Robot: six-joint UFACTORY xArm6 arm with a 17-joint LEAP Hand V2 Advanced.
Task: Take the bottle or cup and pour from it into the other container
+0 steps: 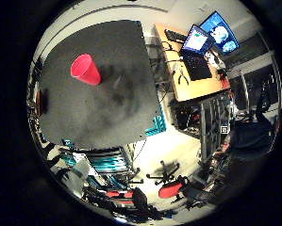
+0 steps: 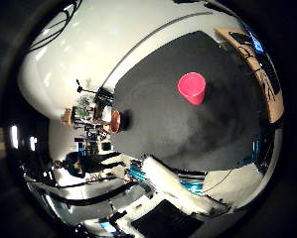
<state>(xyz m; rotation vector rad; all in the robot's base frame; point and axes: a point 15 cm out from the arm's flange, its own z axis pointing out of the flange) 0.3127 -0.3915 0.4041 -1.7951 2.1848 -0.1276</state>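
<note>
We found the pink cup (image 2: 192, 88) upright on the dark table (image 2: 153, 124), inward from its edges and well below the palm, a brown container (image 2: 115, 121) at one edge; finger state could not be determined.

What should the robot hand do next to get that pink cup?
Probably come down toward the pink cup. It stands upright on the dark table and looks small in both palm views, so the hand seems far above it with nothing in its grasp. A brown container sits near the table's edge, apart from the cup, likely the one to pour into later.
</note>
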